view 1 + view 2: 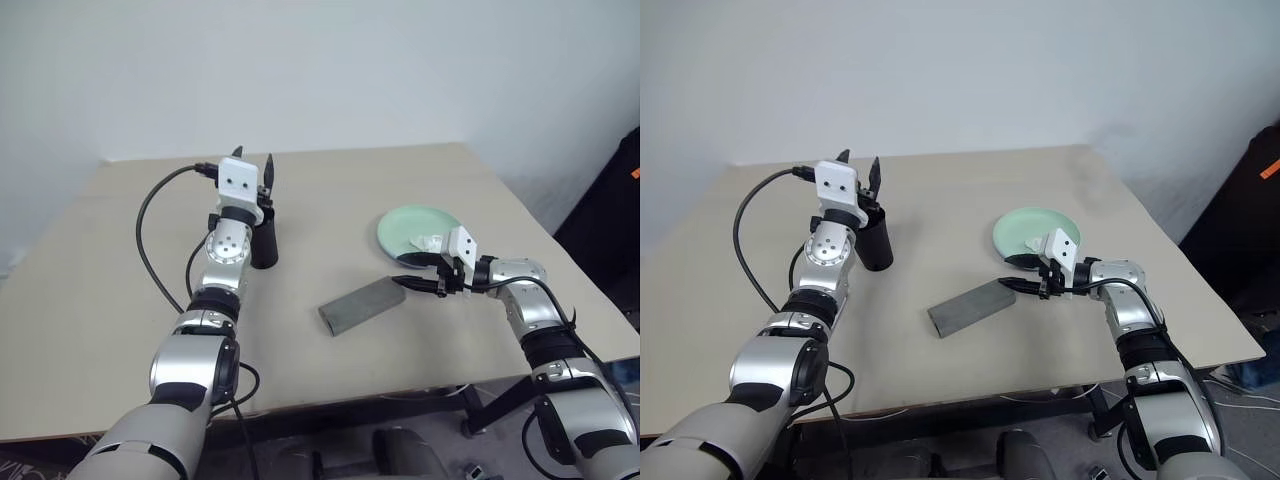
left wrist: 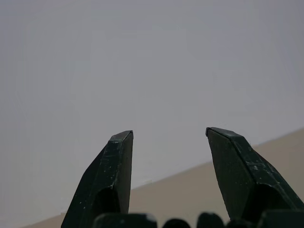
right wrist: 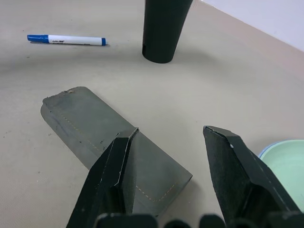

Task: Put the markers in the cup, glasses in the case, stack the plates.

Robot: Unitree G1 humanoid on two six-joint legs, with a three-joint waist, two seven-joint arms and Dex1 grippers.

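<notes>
The left gripper (image 1: 254,157) is raised above the black cup (image 1: 264,245), pointing up and away toward the wall, and its two fingers (image 2: 111,171) stand well apart with nothing between them. The cup stands upright on the beige counter (image 1: 120,290), just beside the left wrist.

The grey case (image 1: 362,305) lies closed and flat near the middle of the counter, set at a slant. The right gripper (image 1: 412,285) sits low over the counter, pointing toward the left, with its tips just at the near end of the case; whether they touch it I cannot tell. In the right wrist view its fingers (image 3: 237,166) are spread wide and hold nothing, with the case's end lying under the gap between them.

The mint green plate (image 1: 415,225) rests on the counter just behind the right gripper, and a thin blue rim (image 3: 262,152) peeps out beneath its edge, so it seems to sit on the blue plate. Something small and white (image 1: 428,242) lies on the green plate.

One marker (image 3: 66,40), white with a blue cap, lies flat on the counter beyond the case, a little apart from the base of the cup.
</notes>
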